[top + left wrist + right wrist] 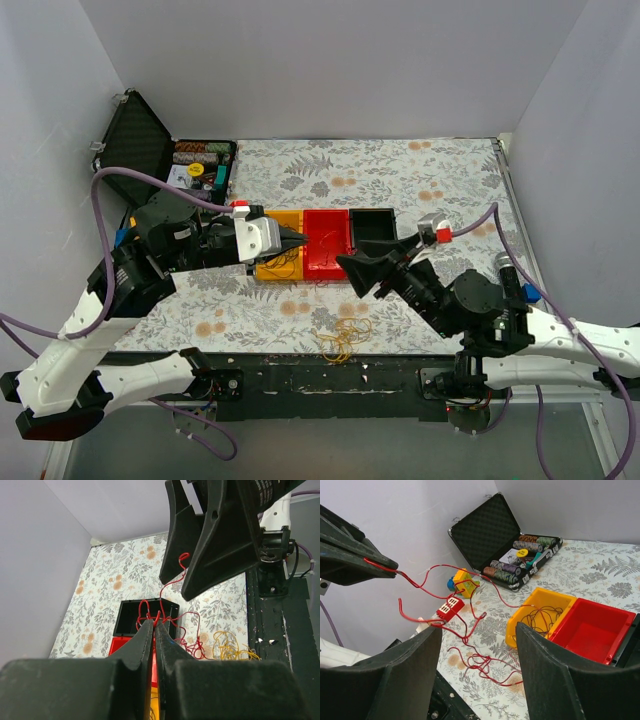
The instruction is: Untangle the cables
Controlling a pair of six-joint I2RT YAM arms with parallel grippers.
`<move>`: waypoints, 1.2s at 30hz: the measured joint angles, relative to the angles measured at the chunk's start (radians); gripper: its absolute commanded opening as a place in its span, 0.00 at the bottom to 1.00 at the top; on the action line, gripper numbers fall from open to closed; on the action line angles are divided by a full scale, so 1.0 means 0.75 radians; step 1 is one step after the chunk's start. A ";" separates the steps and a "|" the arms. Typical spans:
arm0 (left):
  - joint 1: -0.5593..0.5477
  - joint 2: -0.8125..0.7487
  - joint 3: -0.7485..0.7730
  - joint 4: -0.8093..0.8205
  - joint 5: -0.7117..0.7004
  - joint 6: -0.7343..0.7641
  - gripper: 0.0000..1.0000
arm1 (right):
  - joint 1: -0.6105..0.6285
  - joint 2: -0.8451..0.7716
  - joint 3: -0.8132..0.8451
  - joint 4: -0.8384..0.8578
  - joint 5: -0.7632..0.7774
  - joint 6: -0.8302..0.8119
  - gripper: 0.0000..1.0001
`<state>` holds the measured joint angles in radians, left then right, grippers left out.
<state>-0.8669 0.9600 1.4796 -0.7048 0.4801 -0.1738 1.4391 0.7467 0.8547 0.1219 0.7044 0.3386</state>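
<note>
1. Red cable (pixel 481 663) is the one in hand. The left gripper (pixel 155 625) has its jaws pressed together on it near one end and holds it up at the middle of the overhead view, over the row of bins.
2. From that pinch the strand sags in loose curls, and its far coils hang above the flowered table (pixel 600 565), at the lower centre of the right wrist view.
3. The right gripper (pixel 350 273) faces the left one with its jaws wide apart. In the left wrist view a loop of the red strand rises into the gap between them, but I cannot tell whether it touches either pad.
4. I'd say the step is to get a second hold on the red strand and draw it out. The right jaws want to close on a single run of wire close to the left pinch, not on a crossing of loops.
5. The two holds should then part slowly and sideways so the curls slide open. A sharp tug looks likely to tighten any snarl in the lower coils.
6. Yellow cables (pixel 345 340) lie in a loose heap at the lower centre of the overhead view, by the table's near edge and near the red coils. A dragged strand could catch them.
7. A dark cable (pixel 540 617) sits coiled in the yellow bin (pixel 555 596), apart from the rest. The red bin (pixel 590 635) beside it looks the fit home for the red strand.
</note>
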 measured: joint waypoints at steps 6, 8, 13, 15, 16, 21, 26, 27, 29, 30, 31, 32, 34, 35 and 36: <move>0.000 0.001 -0.001 0.000 0.003 -0.003 0.00 | 0.000 0.108 0.010 0.043 -0.001 -0.047 0.54; 0.000 0.001 -0.001 0.000 0.005 -0.003 0.00 | 0.000 0.127 0.011 0.058 0.001 -0.071 0.44; 0.000 0.000 -0.001 -0.009 0.008 -0.003 0.00 | 0.000 0.124 0.016 0.123 0.036 -0.110 0.31; 0.000 0.000 -0.002 -0.016 0.009 -0.003 0.00 | 0.000 0.108 0.017 0.142 0.051 -0.123 0.18; 0.000 -0.001 -0.005 -0.019 0.009 -0.002 0.00 | 0.000 0.097 0.017 0.152 0.061 -0.134 0.12; 0.000 -0.007 -0.032 -0.038 0.010 0.003 0.00 | 0.000 0.048 0.017 0.170 0.121 -0.153 0.01; 0.000 -0.007 -0.035 -0.040 0.011 0.003 0.00 | 0.000 0.038 0.018 0.180 0.159 -0.170 0.01; 0.000 -0.007 -0.035 -0.040 0.011 0.003 0.00 | 0.000 0.039 0.018 0.180 0.166 -0.173 0.01; 0.000 -0.007 -0.035 -0.041 0.011 0.004 0.01 | 0.000 0.044 0.026 0.173 0.186 -0.184 0.01; 0.000 -0.007 -0.035 -0.042 0.011 0.004 0.01 | 0.000 0.045 0.034 0.169 0.197 -0.193 0.01; 0.000 -0.008 -0.035 -0.044 0.011 0.005 0.01 | 0.000 0.045 0.042 0.164 0.209 -0.208 0.01; 0.000 -0.008 -0.035 -0.045 0.011 0.008 0.01 | 0.000 0.042 0.052 0.162 0.217 -0.223 0.01; 0.000 -0.013 -0.045 -0.045 0.010 0.019 0.00 | 0.000 0.039 0.080 0.162 0.232 -0.259 0.01; 0.000 -0.018 -0.054 -0.048 0.010 0.026 0.00 | 0.000 0.037 0.101 0.160 0.241 -0.284 0.01; 0.000 -0.027 -0.069 -0.048 0.009 0.035 0.00 | 0.000 0.035 0.127 0.159 0.248 -0.306 0.01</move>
<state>-0.8669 0.9398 1.4277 -0.7410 0.4870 -0.1474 1.4391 0.7731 0.9497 0.2409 0.8902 0.1089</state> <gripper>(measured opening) 0.011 0.030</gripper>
